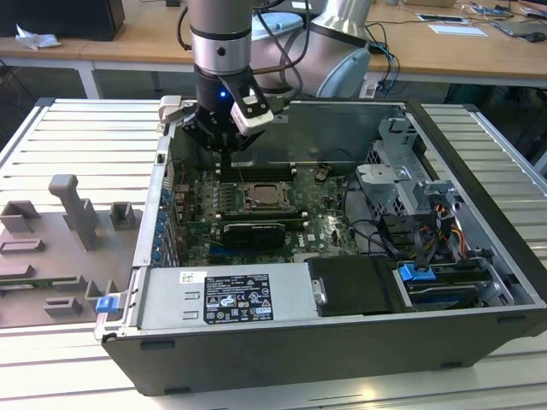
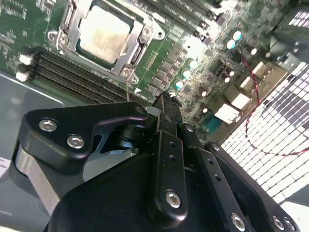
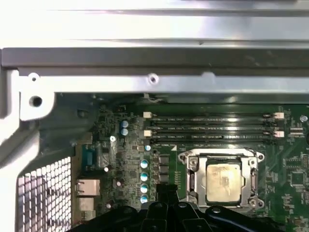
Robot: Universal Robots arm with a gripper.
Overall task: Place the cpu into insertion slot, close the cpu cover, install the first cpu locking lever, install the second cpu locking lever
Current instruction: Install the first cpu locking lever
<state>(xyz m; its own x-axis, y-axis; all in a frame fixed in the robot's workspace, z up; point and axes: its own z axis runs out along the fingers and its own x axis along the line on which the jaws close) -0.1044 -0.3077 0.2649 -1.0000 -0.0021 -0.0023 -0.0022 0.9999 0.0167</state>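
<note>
Gripper (image 1: pixel 224 141), its fingers drawn together on nothing, hovers at upper centre of the exterior view above the open computer case (image 1: pixel 479 145). Just below it, mid-frame, the cpu (image 1: pixel 261 196) lies in the insertion slot (image 1: pixel 272 207), its dull metal top showing through the cpu cover (image 3: pixel 221 157), which appears lowered. Light, stiff and fragile underneath, the chip is best gripped by its edges, never pressed. Memory slots (image 3: pixel 212 130) run beside the socket.
</note>
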